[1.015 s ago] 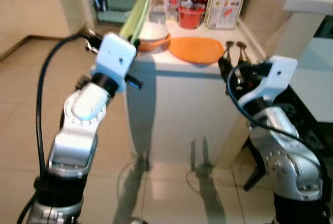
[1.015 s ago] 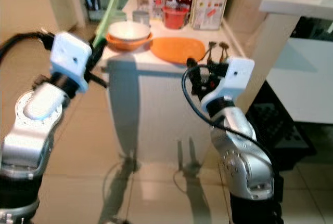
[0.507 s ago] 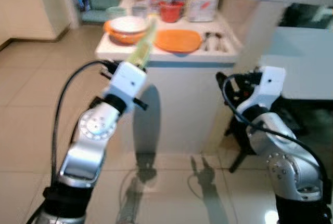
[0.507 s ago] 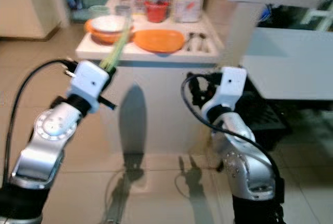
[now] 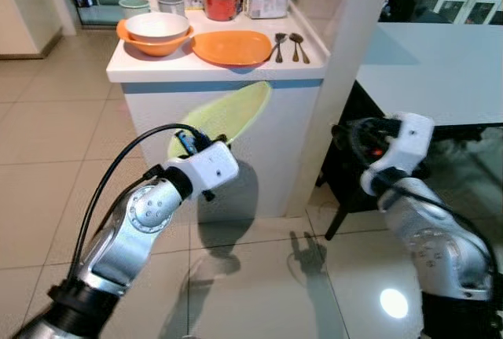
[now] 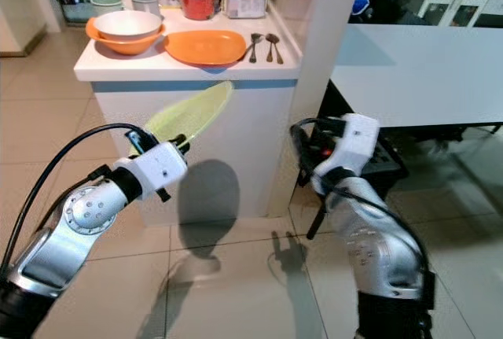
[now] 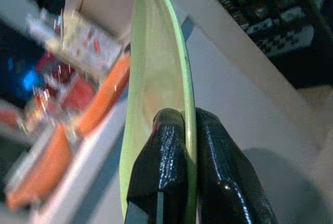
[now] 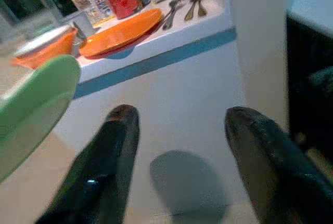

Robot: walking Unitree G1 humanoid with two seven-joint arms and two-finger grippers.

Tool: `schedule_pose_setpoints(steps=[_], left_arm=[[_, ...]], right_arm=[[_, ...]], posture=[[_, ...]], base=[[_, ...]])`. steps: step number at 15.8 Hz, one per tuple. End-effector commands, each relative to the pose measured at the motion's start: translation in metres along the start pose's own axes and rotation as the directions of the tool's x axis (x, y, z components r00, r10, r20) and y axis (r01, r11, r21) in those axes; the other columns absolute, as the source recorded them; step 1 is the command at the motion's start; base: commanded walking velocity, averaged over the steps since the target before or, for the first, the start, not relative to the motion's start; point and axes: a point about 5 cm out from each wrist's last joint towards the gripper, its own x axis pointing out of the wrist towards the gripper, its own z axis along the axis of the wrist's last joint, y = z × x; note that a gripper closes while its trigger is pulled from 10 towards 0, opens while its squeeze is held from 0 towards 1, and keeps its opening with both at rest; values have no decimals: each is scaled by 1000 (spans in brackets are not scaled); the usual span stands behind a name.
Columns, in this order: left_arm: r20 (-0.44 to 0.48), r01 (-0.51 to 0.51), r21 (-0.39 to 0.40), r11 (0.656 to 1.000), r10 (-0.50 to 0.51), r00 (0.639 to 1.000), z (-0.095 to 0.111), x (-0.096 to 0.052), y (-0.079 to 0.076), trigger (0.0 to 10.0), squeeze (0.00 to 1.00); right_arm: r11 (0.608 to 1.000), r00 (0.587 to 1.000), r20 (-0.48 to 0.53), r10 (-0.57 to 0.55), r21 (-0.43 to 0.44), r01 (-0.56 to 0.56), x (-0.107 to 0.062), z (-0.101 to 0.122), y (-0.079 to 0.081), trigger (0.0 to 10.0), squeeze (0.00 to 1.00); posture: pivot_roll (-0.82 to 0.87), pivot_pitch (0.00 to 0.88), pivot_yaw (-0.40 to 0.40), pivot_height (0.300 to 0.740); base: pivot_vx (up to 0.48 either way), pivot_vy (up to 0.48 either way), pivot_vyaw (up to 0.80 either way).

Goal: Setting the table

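A green plate is clamped by its rim in the left gripper, held before the counter front, below the orange plate; the right gripper is held empty, fingers spread, beside the counter.
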Motion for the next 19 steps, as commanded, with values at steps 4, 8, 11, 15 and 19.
schedule_pose_setpoints(steps=[4,8,11,15,19], left_arm=[[110,-21,247,969,-7,994,11,3,6,10000,0],[139,-24,363,932,-28,990,7,-1,8,10000,0],[162,2,438,899,-81,983,5,-5,4,10000,0],[223,5,482,876,-128,966,14,-2,-2,10000,0],[294,-56,508,860,-112,949,25,0,-2,10000,0]], right_arm=[[957,983,-106,147,265,-115,-5,6,-15,10000,1000],[864,954,-95,285,456,-213,-11,9,-16,10000,1000],[748,905,-34,425,577,-330,-12,18,-1,10000,1000],[728,865,-115,489,601,-332,-11,0,16,10000,1000],[741,878,-182,442,627,-243,-7,-15,16,10000,0]], posture=[[37,0,-76,740],[47,0,-86,740],[51,0,-96,740],[58,0,-91,740],[55,0,-85,740]], base=[[0,0,0],[0,0,0],[0,0,0],[0,0,0],[0,0,0]])
